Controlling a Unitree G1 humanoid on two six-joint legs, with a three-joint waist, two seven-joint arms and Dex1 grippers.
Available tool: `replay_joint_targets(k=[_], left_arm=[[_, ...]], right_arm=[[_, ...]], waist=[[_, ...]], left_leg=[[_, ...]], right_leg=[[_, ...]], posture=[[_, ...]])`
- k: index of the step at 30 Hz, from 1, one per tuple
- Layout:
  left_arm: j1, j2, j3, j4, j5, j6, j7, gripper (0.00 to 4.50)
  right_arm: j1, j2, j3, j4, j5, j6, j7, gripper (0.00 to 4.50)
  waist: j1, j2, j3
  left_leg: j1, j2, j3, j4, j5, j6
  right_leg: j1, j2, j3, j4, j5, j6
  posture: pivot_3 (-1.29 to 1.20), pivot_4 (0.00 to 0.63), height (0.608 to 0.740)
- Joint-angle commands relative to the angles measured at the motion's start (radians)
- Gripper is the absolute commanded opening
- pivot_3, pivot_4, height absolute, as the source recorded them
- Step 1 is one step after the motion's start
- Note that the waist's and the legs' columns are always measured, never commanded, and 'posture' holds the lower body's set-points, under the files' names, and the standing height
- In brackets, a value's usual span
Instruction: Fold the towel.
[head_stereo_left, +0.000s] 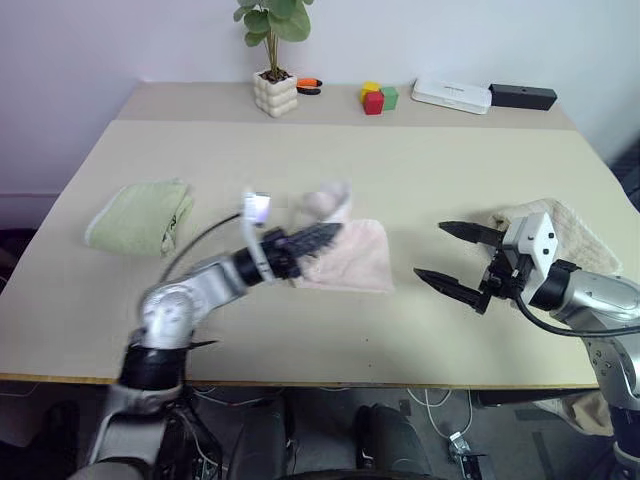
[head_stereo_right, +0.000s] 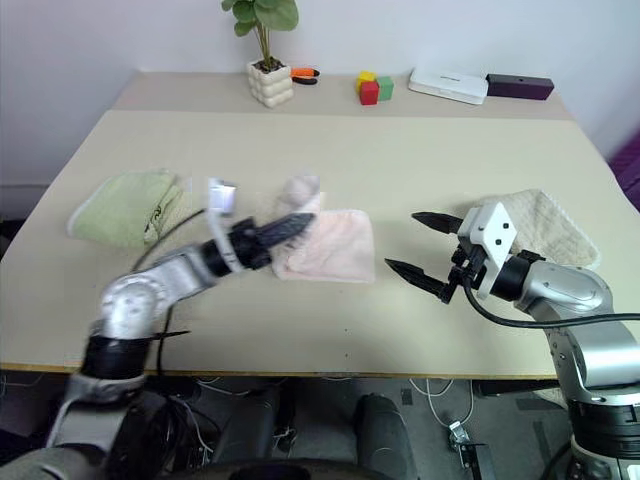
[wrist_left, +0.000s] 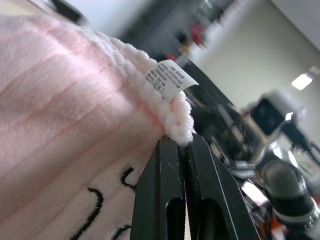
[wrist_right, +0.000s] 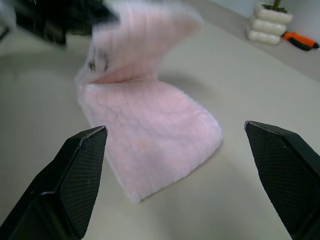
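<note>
Left gripper (wrist_left: 186, 150): jaws pressed together on the towel (head_stereo_left: 350, 255), pinching its fluffy hem just beside the sewn-in care label (wrist_left: 170, 79). Black cartoon lines show on the cloth just below the grip. From the head views the arm reaches in from the robot's left and points toward its right, fingers level or slightly raised, carrying that edge up off the table (head_stereo_left: 330, 160).

Towel: pale pink, mid-table, slightly left of centre. One part lies flat; the pinched flap stands up and curls over it, blurred, so its exact outline cannot be read. The flat part stretches away from the left gripper toward the robot's right, so the fold line seems to run front to back.

Right gripper (head_stereo_left: 462, 262): fingers spread wide, empty, hanging above the table well apart from the towel's right edge, tips aimed at it.

Judgement: fold in progress, flap not yet laid down. The left arm is the nearer and the only one in contact; the coming move depends on carrying the held edge rightward across the flat part to meet the far edge.

Outward: green folded towel (head_stereo_left: 140, 215) to the left, cream towel (head_stereo_left: 570, 235) behind the right gripper, potted plant (head_stereo_left: 275, 60) and coloured blocks (head_stereo_left: 378, 97) along the far edge.
</note>
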Motion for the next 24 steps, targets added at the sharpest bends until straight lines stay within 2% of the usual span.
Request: replay_joint_targets(k=[1,6,13,16,23,24], left_arm=[[-0.069,-0.041,-0.066,0.098,0.134,-0.058,-0.102,0.04],[-0.122,-0.113,-0.083,0.226,0.25,-0.107,-0.161,0.04],[-0.124,-0.171,-0.136,0.278,0.33,-0.044,-0.238,0.04],[-0.12,-0.166,-0.137,0.258,0.342,-0.007,-0.258,0.91],[-0.096,-0.155,-0.101,0.188,0.342,0.029,-0.28,4.36],[-0.09,-0.151,-0.099,0.167,0.343,0.025,-0.286,4.44]], right_arm=[[0.024,-0.01,-0.049,-0.057,0.008,-0.01,-0.023,4.5],[0.094,-0.012,-0.102,-0.109,0.015,-0.002,-0.055,4.5],[0.125,-0.004,-0.115,-0.13,0.006,-0.009,-0.092,4.5],[0.109,-0.003,-0.099,-0.125,0.002,-0.013,-0.103,4.5],[0.029,0.007,-0.053,-0.085,-0.007,-0.018,-0.117,4.5],[0.016,0.01,-0.047,-0.075,-0.009,-0.021,-0.12,4.5]], waist=[[0.003,0.0,0.0],[0.003,0.0,0.0],[0.003,0.0,0.0],[0.002,-0.001,0.0],[0.001,0.0,0.0],[0.002,0.0,0.0]], left_leg=[[0.0,0.0,0.0,0.0,0.0,0.0],[0.0,0.001,-0.001,0.0,0.0,0.0],[0.0,0.001,-0.001,0.0,0.0,0.0],[0.0,0.001,-0.001,0.0,0.0,0.0],[0.0,0.001,-0.002,0.0,0.0,0.0],[0.0,0.001,-0.002,0.0,0.0,0.0]], right_leg=[[0.0,0.001,0.0,0.0,0.0,0.0],[0.0,0.001,0.0,0.0,0.0,0.0],[0.0,0.001,0.0,0.0,0.0,0.0],[0.0,0.001,0.0,0.0,0.0,0.0],[0.0,0.001,0.0,0.0,0.0,0.0],[0.0,0.001,0.0,0.0,0.0,0.0]], posture=[[0.0,0.15,0.735],[0.0,0.15,0.735],[0.0,0.15,0.735],[0.0,0.15,0.735],[0.0,0.15,0.735],[0.0,0.15,0.735]])
